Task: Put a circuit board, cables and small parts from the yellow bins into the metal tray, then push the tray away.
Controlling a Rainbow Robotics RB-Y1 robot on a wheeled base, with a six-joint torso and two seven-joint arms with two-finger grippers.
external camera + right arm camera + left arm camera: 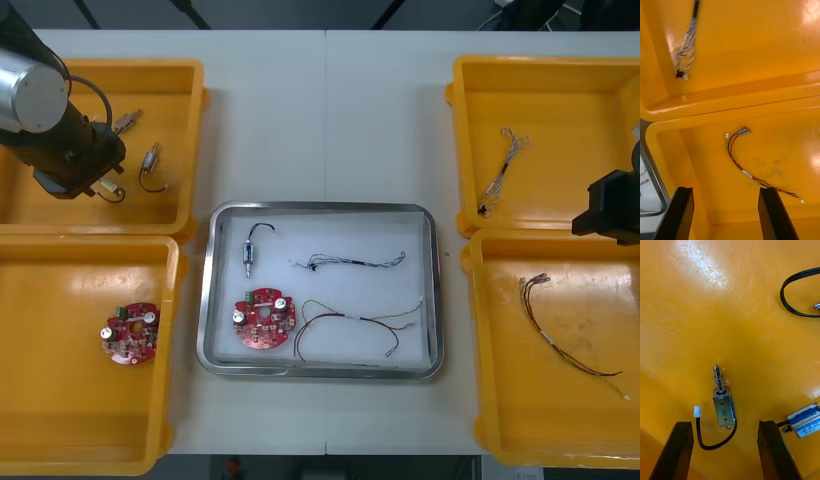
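My left gripper (98,183) hangs over the far left yellow bin (185,75). In the left wrist view it (724,423) is open above a small metal part (723,407) with a black lead, which lies between the fingers. A second small metal part (804,423) lies beside one finger. My right gripper (608,207) waits at the right bins; its wrist view shows it (726,188) open over a red and yellow cable (740,165). The metal tray (215,300) holds a circuit board (263,318), a small metal part (249,253), a blue and white cable (350,262) and a red and yellow cable (350,322).
The near left bin (60,440) holds another circuit board (130,332). The far right bin (560,80) holds a blue and white cable (503,165), and the near right bin (500,420) a red and yellow cable (565,340). More small metal parts (152,157) lie in the far left bin.
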